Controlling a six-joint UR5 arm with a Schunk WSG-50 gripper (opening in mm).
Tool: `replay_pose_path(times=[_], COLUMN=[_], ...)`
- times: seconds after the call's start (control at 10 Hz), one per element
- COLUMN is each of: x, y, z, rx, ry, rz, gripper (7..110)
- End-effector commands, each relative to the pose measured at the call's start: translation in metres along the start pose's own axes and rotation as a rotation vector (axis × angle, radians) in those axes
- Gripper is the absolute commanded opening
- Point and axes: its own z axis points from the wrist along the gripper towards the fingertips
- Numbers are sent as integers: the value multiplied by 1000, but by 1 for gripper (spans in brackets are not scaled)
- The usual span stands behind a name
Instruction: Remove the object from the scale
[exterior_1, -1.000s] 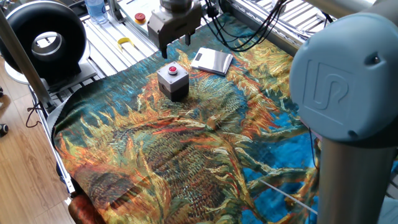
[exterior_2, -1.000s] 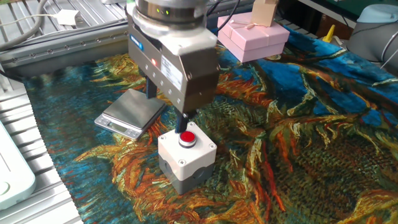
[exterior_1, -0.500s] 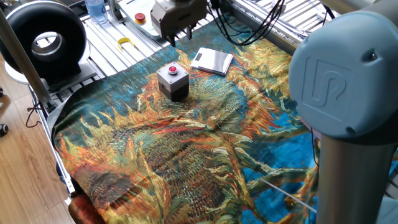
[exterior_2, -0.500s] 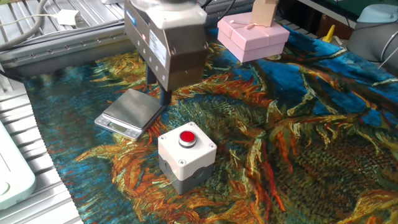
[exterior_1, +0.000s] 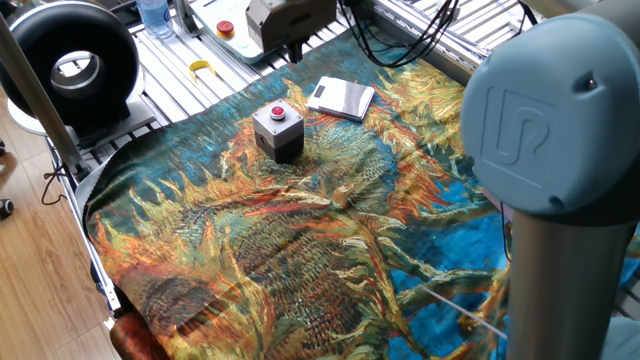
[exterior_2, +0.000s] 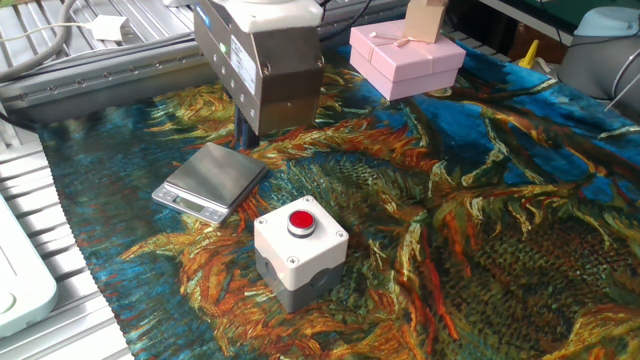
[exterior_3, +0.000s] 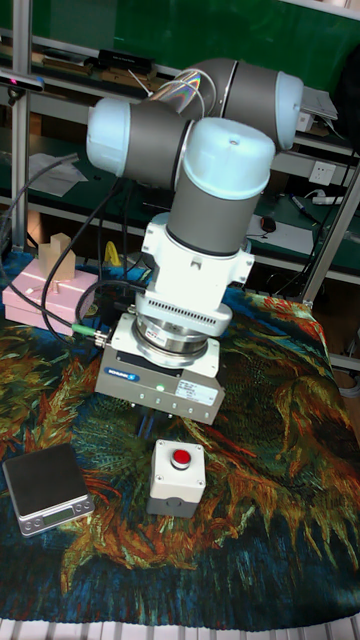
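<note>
The object is a small grey box with a red round button; it stands on the patterned cloth, apart from the scale. The scale's silver plate is bare. In the other fixed view the object sits in front of the scale, to its right. My gripper hangs in the air above and behind the object, holding nothing, its fingers nearly closed. The tall fixed view has the gripper above the object, with the scale at the left.
A pale pink gift box with a wooden block on it stands at the cloth's far side. A white panel with a red button and a black ring-shaped device lie beyond the cloth. A blue-capped joint of the arm fills the right.
My gripper has risen off the object and drawn back over the scale's side. The object stays where it was on the cloth.
</note>
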Motion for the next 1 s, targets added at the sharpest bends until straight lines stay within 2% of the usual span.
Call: replay_pose_path(times=[0.0,0.9], x=[-5,-9], y=[-9,-26], z=[2,11], rx=[-13,-16], ry=[-1,-19], rz=[1,-26], gripper=[7,7])
